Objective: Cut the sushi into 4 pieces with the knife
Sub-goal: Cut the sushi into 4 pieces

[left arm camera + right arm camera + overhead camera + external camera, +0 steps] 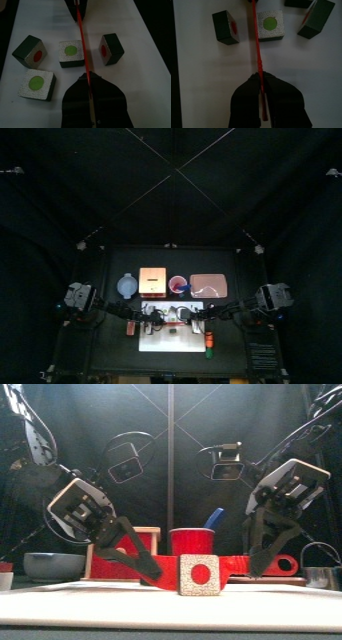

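- Since four separate blocks show on the white cutting board [167, 340], the cutting is judged done or nearly so. The board lies at the table's front middle, btwn the two arms.
- Behind the board, well apart from the work, a pink tray [209, 285] and a wooden box [152, 281] are seen; nothing there needs touching.
- The left gripper [87, 76] is seen clenched on the red knife [81, 45]. The right gripper [260, 76] is clenched on the same knife, so it is held from both ends.
- The blade is held along the gap btwn a green-centred piece [70, 53] and a red-centred piece [112, 49]; contact w/ either can't be told.
- Two more pieces — a second red-centred piece [30, 51] and a second green-centred piece [39, 84] — lie on the same side of the blade as the first green one. All four are near each other but apart.
- Step in hand, as judged: the knife is to be cleared. It should be raised straight up, both ends kept even, w/ no sideways drag, so no piece is tipped or pushed. One grip should be let go only once the blade is clear of the pieces.
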Robot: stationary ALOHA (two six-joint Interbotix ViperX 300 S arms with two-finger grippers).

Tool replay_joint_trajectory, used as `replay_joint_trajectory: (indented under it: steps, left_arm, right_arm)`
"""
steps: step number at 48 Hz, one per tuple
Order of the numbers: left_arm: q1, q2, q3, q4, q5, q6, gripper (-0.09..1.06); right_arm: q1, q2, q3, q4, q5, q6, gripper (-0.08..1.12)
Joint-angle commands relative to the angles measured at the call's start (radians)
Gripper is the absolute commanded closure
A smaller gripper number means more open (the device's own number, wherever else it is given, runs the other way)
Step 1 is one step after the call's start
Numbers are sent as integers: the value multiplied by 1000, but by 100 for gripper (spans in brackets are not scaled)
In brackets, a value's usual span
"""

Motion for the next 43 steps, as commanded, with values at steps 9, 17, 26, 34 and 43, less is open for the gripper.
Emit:
replay_joint_trajectory:
  steps: [9, 17, 26, 34, 43]
  left_arm:
    - [21, -29, -18, 26, -3, 2, 74]
    - [8, -60, -20, 25, -3, 0, 62]
    - [2, -123, -14, 23, -3, 0, 41]
    - [3, -198, 9, 6, -2, 0, 30]
    - [3, -275, 55, 5, -2, 0, 30]
  right_arm:
    - [-23, -43, -25, 6, 0, 3, 98]
    - [0, -69, -35, 18, 9, 3, 98]
    - [11, -107, -26, 20, 32, 3, 98]
    - [23, -179, 3, 34, 60, 3, 98]
    - [40, -293, 71, 91, 115, 5, 97]
